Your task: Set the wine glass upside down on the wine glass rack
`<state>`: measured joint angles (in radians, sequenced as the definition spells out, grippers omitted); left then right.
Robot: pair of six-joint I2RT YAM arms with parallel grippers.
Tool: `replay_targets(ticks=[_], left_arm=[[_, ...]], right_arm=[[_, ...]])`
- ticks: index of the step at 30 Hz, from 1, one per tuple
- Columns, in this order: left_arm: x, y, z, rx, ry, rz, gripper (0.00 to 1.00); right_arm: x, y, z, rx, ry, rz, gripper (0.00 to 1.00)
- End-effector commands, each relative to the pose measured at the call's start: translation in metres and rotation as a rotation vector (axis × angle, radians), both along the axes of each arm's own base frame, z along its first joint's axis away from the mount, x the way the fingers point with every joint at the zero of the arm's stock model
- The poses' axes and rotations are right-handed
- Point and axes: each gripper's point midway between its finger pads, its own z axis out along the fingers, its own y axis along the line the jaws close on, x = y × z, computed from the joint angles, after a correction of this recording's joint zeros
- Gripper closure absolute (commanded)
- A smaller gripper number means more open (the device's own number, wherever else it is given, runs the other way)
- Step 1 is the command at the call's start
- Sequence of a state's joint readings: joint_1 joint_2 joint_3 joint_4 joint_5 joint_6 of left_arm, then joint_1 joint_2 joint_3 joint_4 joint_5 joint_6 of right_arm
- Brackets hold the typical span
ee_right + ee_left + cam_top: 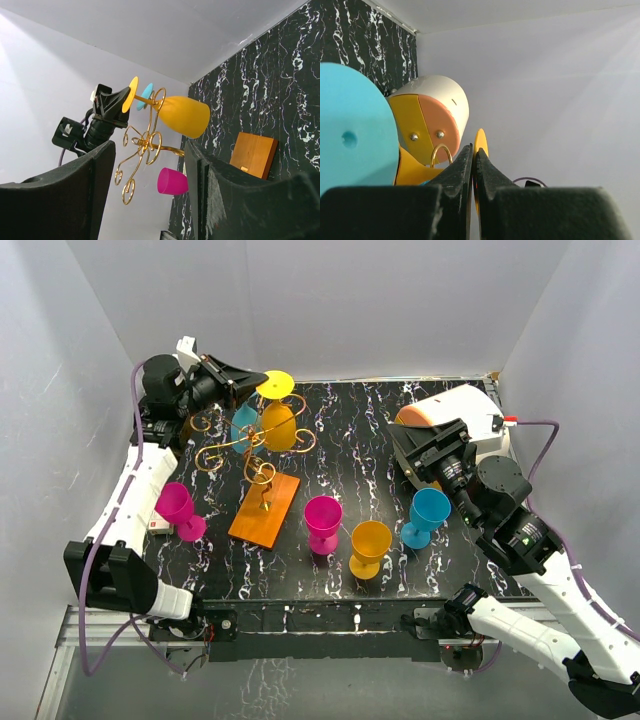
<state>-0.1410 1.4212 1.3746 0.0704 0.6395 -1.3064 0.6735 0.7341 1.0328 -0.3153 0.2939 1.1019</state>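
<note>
The gold wire rack (262, 472) stands on its orange base (265, 512) at the left middle. A yellow wine glass (279, 427) hangs upside down in a scroll arm, its stem inside the wire loop (158, 100). My left gripper (254, 379) is shut on the glass's yellow foot disc (275, 385); the left wrist view shows my gripper (474, 150) pinching the disc's edge (480, 138). A blue glass (243, 426) hangs beside it, its foot (350, 140) close by. My right gripper (412, 452) is open and empty at the right; its wrist view (149, 146) looks at the rack.
A white-and-orange drum (450, 408) sits at the back right. Upright glasses stand on the marble table (350, 430): magenta (178, 508) near the left arm, magenta (322, 522), yellow (370, 545) and blue (428, 515) along the front. White walls enclose the table.
</note>
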Motion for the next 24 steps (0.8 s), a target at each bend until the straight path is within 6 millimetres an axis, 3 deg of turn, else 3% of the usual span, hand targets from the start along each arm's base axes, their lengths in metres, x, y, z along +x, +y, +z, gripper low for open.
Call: replay_targets(ticks=[1, 15, 24], left_arm=[[-0.036, -0.003, 0.025, 0.008, -0.069, -0.069, 1.0], [-0.05, -0.013, 0.027, 0.01, -0.108, -0.149, 1.0], [-0.044, -0.028, 0.016, 0.085, -0.116, -0.148, 1.0]], right_arm=[[-0.004, -0.002, 0.023, 0.044, -0.053, 0.004, 0.44], [-0.002, 0.0, 0.019, 0.038, -0.049, 0.005, 0.44], [-0.003, -0.003, 0.016, 0.045, -0.054, -0.004, 0.44]])
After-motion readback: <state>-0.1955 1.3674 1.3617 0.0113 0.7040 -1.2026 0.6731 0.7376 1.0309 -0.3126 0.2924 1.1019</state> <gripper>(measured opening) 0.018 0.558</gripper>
